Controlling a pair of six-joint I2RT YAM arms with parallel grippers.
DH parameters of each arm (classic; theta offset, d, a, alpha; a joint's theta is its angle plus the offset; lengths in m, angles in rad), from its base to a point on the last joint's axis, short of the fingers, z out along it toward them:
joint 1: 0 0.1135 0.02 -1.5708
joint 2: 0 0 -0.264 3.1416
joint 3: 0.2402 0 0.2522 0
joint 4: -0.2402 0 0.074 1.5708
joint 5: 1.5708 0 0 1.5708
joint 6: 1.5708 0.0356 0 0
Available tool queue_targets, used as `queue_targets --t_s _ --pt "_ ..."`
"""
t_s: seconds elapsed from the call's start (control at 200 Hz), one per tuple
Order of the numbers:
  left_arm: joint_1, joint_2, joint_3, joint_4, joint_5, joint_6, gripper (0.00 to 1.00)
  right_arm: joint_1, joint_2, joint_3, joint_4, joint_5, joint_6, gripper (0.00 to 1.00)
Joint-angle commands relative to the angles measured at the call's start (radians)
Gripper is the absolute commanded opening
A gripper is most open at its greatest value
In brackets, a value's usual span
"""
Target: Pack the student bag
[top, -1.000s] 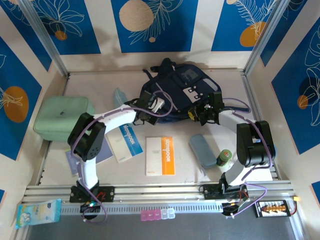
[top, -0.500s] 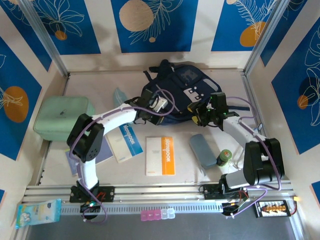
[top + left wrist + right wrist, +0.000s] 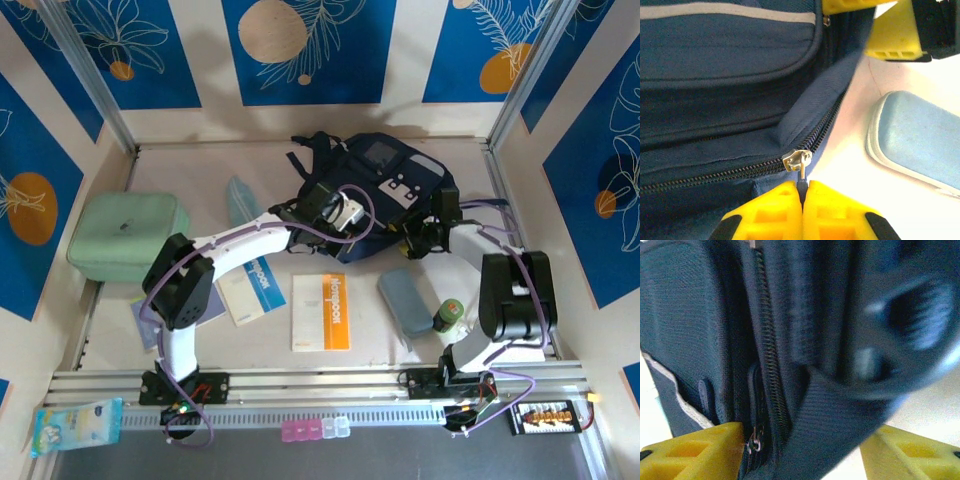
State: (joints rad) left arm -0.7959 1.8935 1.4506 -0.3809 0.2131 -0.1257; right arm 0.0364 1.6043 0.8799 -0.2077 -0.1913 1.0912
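Student bag [image 3: 372, 178]: dark navy, grey trim

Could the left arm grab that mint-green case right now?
Probably not right away. The left fingers are pinched shut on the backpack's zipper pull, so they'd have to let go first. The mint-green case itself sits uncovered beside that arm, with nothing in between.

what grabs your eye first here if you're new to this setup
The dark navy backpack lies at the far middle of the table, and both arms reach to it. The left gripper is pinched shut on the silver zipper pull at the bag's near edge, while the right gripper stands open astride the bag's right side. A mint-green case sits far left.
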Motion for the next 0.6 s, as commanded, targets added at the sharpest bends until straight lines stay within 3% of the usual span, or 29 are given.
queue_targets --t_s 0.0,0.09,0.305,0.595 --pt "0.003 -0.062 -0.034 0.01 0.035 -0.008 0.0 -0.012 0.091 0.109 0.016 -0.014 -0.125 0.58" --pt "0.002 -0.077 -0.07 0.04 0.047 -0.009 0.0 0.01 0.171 0.197 0.03 -0.075 -0.181 0.51" --pt "0.002 -0.049 -0.054 0.054 0.06 -0.024 0.0 0.023 0.261 0.306 0.006 -0.112 -0.242 0.49" --pt "-0.016 0.041 0.071 0.037 0.113 -0.044 0.0 -0.024 -0.011 0.093 -0.085 -0.094 -0.053 0.61"
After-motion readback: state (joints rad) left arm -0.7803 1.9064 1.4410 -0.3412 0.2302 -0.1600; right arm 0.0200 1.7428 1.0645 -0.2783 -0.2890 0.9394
